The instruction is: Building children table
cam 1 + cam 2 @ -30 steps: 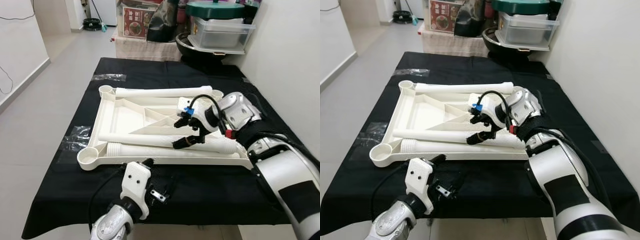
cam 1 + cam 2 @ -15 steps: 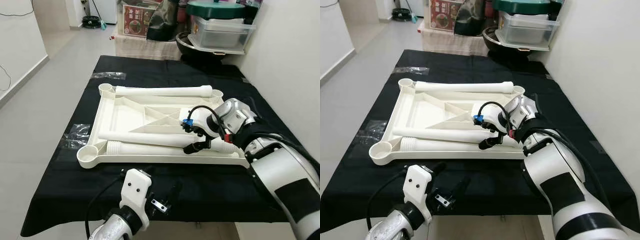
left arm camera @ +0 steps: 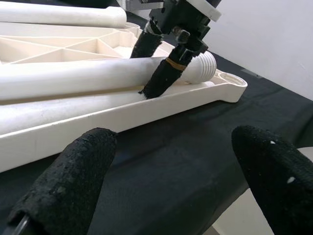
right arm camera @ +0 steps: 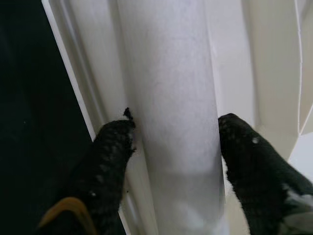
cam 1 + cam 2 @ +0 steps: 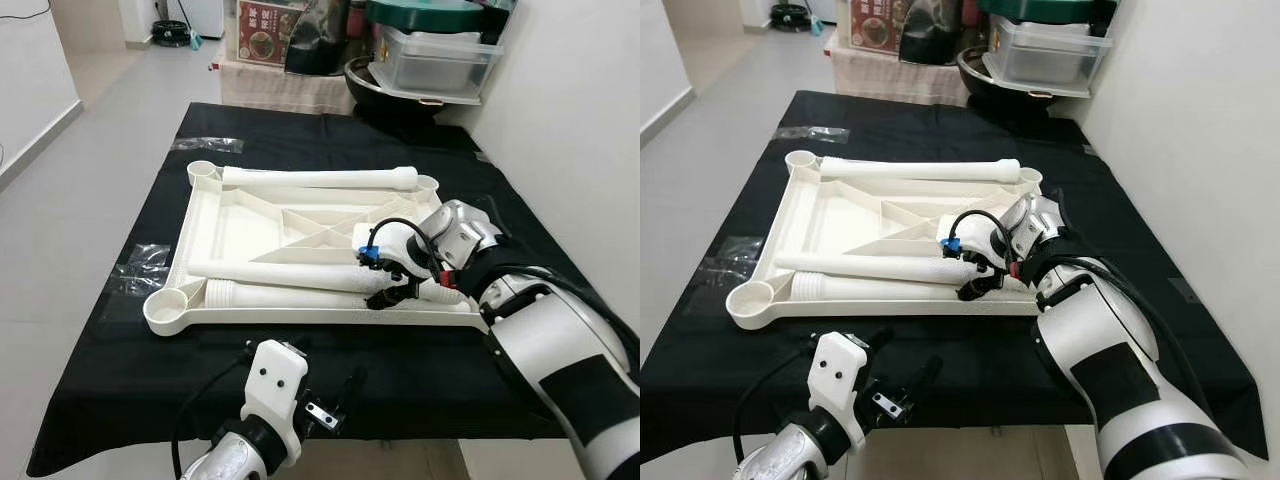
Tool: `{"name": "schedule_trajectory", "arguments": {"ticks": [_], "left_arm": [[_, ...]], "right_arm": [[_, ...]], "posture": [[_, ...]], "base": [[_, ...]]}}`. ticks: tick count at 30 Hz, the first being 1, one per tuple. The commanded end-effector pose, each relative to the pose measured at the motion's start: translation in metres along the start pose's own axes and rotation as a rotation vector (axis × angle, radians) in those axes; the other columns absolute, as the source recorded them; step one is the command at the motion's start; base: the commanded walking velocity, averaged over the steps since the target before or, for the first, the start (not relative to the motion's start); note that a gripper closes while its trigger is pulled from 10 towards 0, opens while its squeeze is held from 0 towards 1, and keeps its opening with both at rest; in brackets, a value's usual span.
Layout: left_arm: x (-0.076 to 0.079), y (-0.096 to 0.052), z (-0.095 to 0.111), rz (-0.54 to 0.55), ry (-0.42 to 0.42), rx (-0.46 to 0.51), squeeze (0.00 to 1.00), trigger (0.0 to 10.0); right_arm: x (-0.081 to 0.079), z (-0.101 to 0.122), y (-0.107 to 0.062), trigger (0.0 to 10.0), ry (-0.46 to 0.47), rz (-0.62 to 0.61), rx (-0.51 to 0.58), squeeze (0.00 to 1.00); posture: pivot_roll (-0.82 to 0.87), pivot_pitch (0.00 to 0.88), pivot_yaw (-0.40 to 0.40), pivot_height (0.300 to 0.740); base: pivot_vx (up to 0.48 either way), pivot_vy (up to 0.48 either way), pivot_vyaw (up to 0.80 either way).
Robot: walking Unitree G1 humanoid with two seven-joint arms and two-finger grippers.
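Observation:
A white plastic tabletop (image 5: 300, 317) lies upside down on the black-covered table. One white leg (image 5: 320, 178) rests along its far edge, and a ribbed-end leg (image 5: 290, 297) along its near edge. Just above that one lies another leg (image 5: 280, 273). My right gripper (image 5: 385, 280) is shut on this leg near its right end, with a black finger (image 4: 115, 147) pressed on each side of the tube. My left gripper (image 5: 905, 358) hovers low over the table's front edge, open, with nothing between its fingers (image 3: 83, 166).
Clear plastic wrap (image 5: 140, 270) lies on the cloth at the left, and another piece (image 5: 218, 144) at the far left. Behind the table stand a lidded storage box (image 5: 440, 55) and cartons. A wall runs along the right; open floor lies to the left.
My right gripper has come down from just above the legs and closed around the upper front leg's right end. The left gripper has sunk a little toward the table's front edge.

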State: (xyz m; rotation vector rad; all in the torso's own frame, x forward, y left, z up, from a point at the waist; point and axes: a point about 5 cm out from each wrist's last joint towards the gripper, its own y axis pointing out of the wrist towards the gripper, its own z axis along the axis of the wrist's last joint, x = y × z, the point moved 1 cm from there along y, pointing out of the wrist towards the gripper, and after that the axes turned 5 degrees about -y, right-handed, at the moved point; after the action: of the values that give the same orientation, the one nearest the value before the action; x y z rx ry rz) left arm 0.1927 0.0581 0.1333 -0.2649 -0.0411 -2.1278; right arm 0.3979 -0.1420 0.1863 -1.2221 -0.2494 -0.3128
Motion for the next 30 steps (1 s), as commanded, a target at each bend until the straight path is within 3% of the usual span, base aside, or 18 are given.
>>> {"name": "schedule_trajectory", "arguments": {"ticks": [1, 7, 14, 20, 22, 25, 30], "left_arm": [[0.004, -0.001, -0.002, -0.008, -0.005, -0.014, 0.00, 10.0], [0.003, -0.001, -0.003, 0.003, -0.005, -0.019, 0.00, 10.0], [-0.004, 0.002, -0.004, 0.020, 0.003, -0.022, 0.00, 10.0], [-0.011, 0.007, -0.006, 0.026, 0.007, -0.023, 0.00, 10.0], [-0.013, 0.008, -0.006, 0.027, 0.006, -0.024, 0.00, 10.0], [-0.018, 0.013, -0.006, 0.039, 0.016, -0.015, 0.00, 10.0], [-0.021, 0.015, -0.003, 0.054, 0.026, -0.001, 0.00, 10.0]], "right_arm": [[0.002, 0.002, -0.002, 0.0, -0.010, -0.009, -0.009, 0.00], [0.002, 0.005, -0.001, 0.0, -0.019, -0.010, 0.002, 0.00], [0.007, 0.018, -0.010, 0.0, -0.015, -0.011, 0.091, 0.00], [0.026, 0.050, -0.044, 0.0, 0.062, -0.051, 0.361, 0.00], [0.028, 0.053, -0.048, 0.0, 0.068, -0.056, 0.388, 0.00], [0.039, 0.077, -0.072, 0.0, 0.129, -0.119, 0.632, 0.00], [0.045, 0.087, -0.084, 0.0, 0.186, -0.147, 0.775, 0.00]], "posture": [[0.04, 0.059, -0.183, 0.740], [0.04, 0.050, -0.188, 0.740], [0.04, 0.027, -0.181, 0.740], [0.05, 0.000, -0.161, 0.740], [0.05, 0.000, -0.160, 0.740], [0.05, 0.000, -0.152, 0.740], [0.06, 0.000, -0.148, 0.740]], "base": [[0.000, 0.000, 0.00], [0.000, 0.000, 0.00], [0.000, 0.000, 0.00], [0.000, 0.000, 0.00], [0.000, 0.000, 0.00], [0.000, 0.000, 0.00], [0.000, 0.000, 0.00]]}}
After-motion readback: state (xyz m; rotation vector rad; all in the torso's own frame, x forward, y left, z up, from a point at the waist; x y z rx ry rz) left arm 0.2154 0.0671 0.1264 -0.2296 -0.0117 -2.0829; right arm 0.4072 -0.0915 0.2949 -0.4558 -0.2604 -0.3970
